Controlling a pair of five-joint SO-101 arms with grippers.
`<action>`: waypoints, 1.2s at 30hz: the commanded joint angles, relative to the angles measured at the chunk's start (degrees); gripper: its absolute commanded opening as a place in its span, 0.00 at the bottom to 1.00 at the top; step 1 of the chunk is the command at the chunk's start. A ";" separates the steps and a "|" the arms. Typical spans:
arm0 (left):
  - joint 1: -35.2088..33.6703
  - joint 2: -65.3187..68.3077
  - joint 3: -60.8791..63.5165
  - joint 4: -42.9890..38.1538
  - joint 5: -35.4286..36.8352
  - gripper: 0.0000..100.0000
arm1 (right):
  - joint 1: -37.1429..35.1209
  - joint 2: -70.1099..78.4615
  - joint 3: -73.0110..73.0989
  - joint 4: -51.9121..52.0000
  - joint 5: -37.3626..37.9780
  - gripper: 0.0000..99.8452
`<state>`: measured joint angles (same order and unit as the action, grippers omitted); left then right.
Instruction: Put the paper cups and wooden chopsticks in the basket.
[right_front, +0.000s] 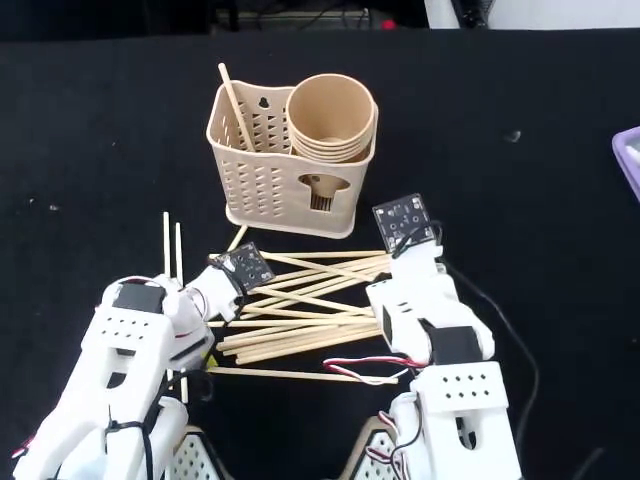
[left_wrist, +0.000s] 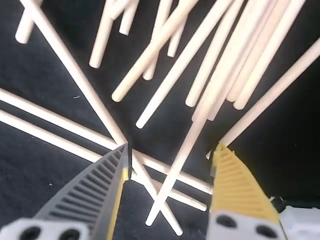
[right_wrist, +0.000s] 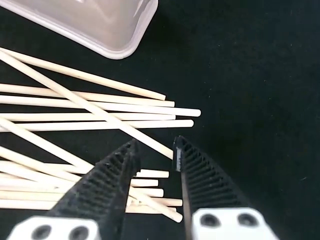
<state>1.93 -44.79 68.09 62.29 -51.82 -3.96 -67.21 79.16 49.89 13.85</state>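
On the black cloth desk (right_front: 520, 200), slim round wooden chopsticks (right_front: 300, 320) lie heaped. The left claw (left_wrist: 172, 150) and right claw (right_wrist: 156, 145) hang released over them. At 12 o'clock, a perforated cream plastic basket (right_front: 260, 185) holds nested tan paper cups (right_front: 332, 110).

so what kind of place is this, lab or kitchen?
Likely a robot test bench, not a kitchen: a black-covered table, left arm and right arm side by side, and staged props, a basket holding paper cups, with loose chopsticks in front.
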 joint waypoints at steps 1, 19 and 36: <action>0.48 -0.18 1.10 -0.97 0.00 0.27 | 0.97 -1.45 -0.31 -1.23 0.62 0.12; 0.40 -0.44 3.30 -0.70 0.35 0.11 | 0.97 -1.45 -0.31 -1.14 0.62 0.12; 0.75 -0.79 -1.89 10.11 0.18 0.10 | 0.97 -1.45 -0.31 -1.14 0.62 0.12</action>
<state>2.11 -44.79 70.46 70.20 -51.82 -3.96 -67.21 79.16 49.89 13.85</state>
